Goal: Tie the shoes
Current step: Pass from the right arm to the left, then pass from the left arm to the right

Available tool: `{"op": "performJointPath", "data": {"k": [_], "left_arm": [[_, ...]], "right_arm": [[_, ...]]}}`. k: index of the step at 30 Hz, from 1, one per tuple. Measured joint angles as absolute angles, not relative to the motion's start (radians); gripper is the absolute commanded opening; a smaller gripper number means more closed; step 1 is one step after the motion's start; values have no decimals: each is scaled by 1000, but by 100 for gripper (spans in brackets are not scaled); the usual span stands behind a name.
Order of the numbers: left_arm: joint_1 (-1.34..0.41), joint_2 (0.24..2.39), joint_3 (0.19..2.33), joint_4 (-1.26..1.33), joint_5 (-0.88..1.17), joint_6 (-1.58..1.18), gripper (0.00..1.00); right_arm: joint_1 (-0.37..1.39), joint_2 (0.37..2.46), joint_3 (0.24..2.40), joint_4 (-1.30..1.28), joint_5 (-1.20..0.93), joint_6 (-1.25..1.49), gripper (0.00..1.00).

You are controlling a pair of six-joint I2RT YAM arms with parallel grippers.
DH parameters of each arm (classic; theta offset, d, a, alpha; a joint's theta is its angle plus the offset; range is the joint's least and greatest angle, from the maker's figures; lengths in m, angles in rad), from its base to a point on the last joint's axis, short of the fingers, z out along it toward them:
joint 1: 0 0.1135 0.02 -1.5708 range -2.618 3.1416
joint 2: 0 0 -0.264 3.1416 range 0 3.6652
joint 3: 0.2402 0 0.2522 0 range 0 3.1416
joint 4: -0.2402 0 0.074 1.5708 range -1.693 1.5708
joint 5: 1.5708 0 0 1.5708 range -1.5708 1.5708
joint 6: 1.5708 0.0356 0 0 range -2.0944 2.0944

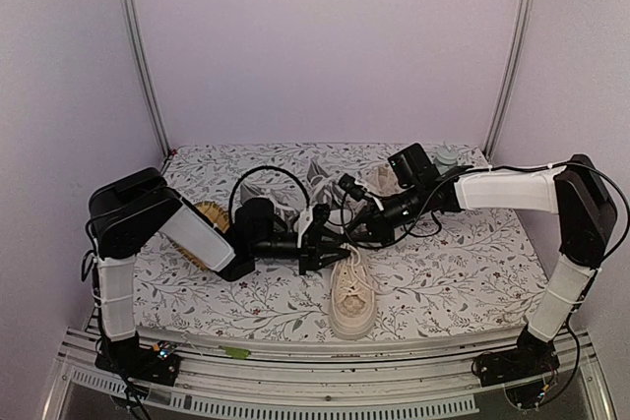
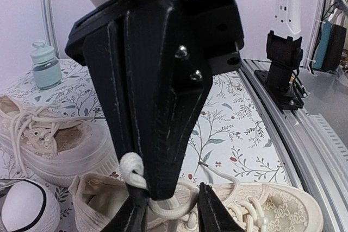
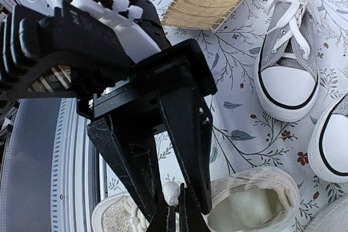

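Note:
A cream shoe point(image 1: 352, 297) lies toe toward the table's front edge, and both grippers meet over its heel end. My right gripper point(image 3: 176, 213) is shut on a loop of its cream lace point(image 3: 172, 191). My left gripper point(image 2: 174, 210) is closing, and the lace point(image 2: 163, 205) curves loosely between its fingers point(image 2: 213, 213). The lace's free tip rests on the cloth point(image 2: 204, 163). The second cream shoe point(image 2: 54, 150) sits behind. Two grey shoes point(image 3: 288, 74) point(image 3: 331, 145) with white toe caps stand side by side farther back; the fuller one shows a tied white bow.
A woven bamboo tray point(image 1: 207, 218) lies at the left behind my left arm. A small pale-green bottle point(image 1: 446, 156) stands at the back right. The floral tablecloth point(image 1: 463, 263) ends at a metal rail point(image 1: 325, 376) in front.

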State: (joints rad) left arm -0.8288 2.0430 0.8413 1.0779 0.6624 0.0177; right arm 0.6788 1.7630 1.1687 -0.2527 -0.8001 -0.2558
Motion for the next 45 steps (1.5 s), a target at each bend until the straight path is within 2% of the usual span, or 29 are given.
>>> {"op": "performJointPath", "data": {"k": [8,11,13,15,19,26,28,31,38,45], "left_arm": [[-830,2063,856,1035,627,49,30],[-831,2063,856,1021,611,64,21],[-832,2064,857,1016,607,68,10],[-833,2064,858,1014,599,78,4],[-836,2064,858,1024,595,79,1],[-837,2071,857,1044,599,78,1],[-838,2071,856,1053,604,78,1],[-838,2071,854,1061,613,78,1],[-838,2071,851,1072,622,78,1],[-838,2071,848,1080,622,78,2]], "right_arm": [[680,1763,1169,-252,-820,-263,4],[680,1763,1169,-252,-823,-265,7],[680,1763,1169,-253,-823,-268,19],[680,1763,1171,-255,-822,-267,32],[680,1763,1174,-265,-799,-266,40],[628,1713,1149,-289,-769,-210,39],[603,1687,1116,-277,-786,-179,36],[583,1675,1074,-262,-810,-134,28],[582,1719,1047,-236,-828,-46,21],[582,1791,1047,-223,-830,-18,21]]}}
